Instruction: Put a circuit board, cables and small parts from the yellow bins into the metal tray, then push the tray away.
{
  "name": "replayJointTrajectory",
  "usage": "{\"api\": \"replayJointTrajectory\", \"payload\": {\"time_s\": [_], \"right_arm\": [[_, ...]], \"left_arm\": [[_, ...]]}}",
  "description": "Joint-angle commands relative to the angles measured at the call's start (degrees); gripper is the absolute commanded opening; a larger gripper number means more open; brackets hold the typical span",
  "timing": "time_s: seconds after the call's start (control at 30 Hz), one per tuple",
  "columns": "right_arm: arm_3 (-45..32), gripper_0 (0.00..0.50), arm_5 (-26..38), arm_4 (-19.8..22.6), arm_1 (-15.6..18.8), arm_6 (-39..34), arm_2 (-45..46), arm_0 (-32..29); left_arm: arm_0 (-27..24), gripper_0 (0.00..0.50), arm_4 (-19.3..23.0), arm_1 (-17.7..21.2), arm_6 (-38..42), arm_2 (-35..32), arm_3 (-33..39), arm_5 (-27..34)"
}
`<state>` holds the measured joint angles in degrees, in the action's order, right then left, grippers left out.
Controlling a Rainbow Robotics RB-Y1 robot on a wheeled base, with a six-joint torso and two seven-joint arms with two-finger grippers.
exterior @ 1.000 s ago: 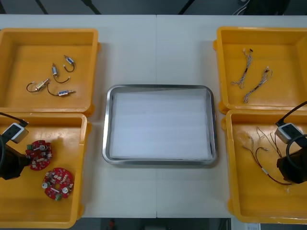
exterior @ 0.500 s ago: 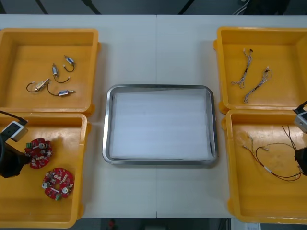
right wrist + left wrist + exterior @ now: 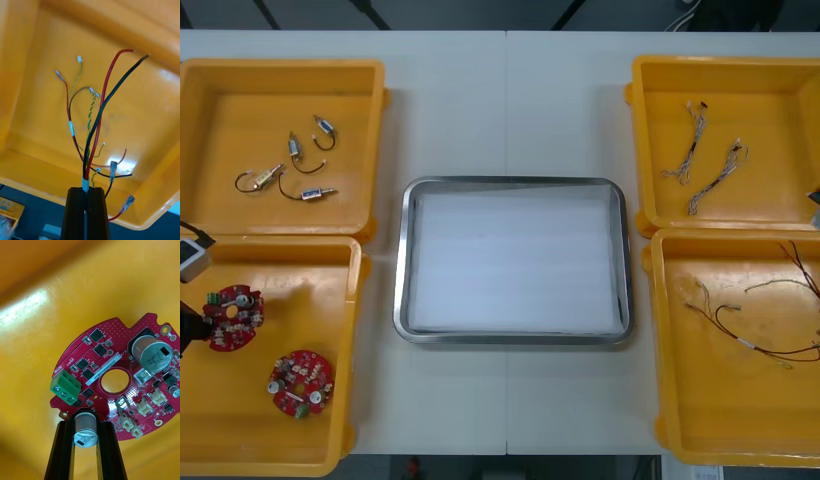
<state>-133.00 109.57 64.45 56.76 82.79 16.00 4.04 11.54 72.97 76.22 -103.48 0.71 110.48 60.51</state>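
The light table (image 3: pixel 510 100) carries everything. At its middle lies the shiny-rimmed rectangular metal tray (image 3: pixel 404 260), white inside and bare. Yellow plastic bins sit two along each side edge. The grippers are at the near left bin (image 3: pixel 320 440) and the near right bin (image 3: pixel 700 420).

Close to the left wall of the near left bin, the left gripper (image 3: pixel 85 423) has its black fingers closed narrowly on a silver can-shaped component (image 3: pixel 86 433). That component stands on the round red circuit board (image 3: pixel 97 352), which looks to hang just off the bin floor. The board is light and stiff, but its soldered parts are fragile (a hold by one component may let the disc swing or strain the joint). The bare rim would be a safer place to grip. A second round red board (image 3: pixel 300 380) lies toward the bin's near edge, apart from the held one.

Over the near right bin, the right gripper (image 3: pixel 86 195) is pinched tight on the red and black cable bundle (image 3: pixel 98 123). These wires are limp and light. Their free length runs toward the bin floor among others, such as a thin twisted wire (image 3: pixel 90 112), which they could snag and drag along. Each bin's inner wall stands between load and tray and must be cleared.

Pale twisted cables (image 3: pixel 692 135) lie in the far right bin (image 3: pixel 760 100), and small metal parts (image 3: pixel 290 165) in the far left bin (image 3: pixel 240 90).
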Motion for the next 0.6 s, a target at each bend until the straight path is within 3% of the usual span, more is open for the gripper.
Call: {"api": "replayJointTrajectory", "payload": {"time_s": [0.03, 0.23, 0.47, 0.6], "right_arm": [[-0.94, 0.0, 0.43, 2.7, -0.15, 2.47, 1.58, 5.89], [1.25, 0.0, 0.43, 6.92, 2.04, 1.59, 1.58, 9.23], [5.3, 0.0, 0.43, 13.69, 6.7, 0.45, 1.58, 12.39], [6.53, 0.0, 0.43, 16.94, 9.78, -0.08, 1.58, 13.27]], "left_arm": [[-0.99, 0.0, 4.55, 2.36, 0.03, -9.59, 3.16, 8.31], [-3.02, 0.0, 8.95, 2.44, 2.23, -16.35, 4.92, 17.62], [-11.19, 0.0, 10.27, 2.53, 12.51, -16.18, 8.26, 26.15], [-12.6, 0.0, 10.88, 2.27, 19.19, -16.18, 11.07, 26.85]]}}
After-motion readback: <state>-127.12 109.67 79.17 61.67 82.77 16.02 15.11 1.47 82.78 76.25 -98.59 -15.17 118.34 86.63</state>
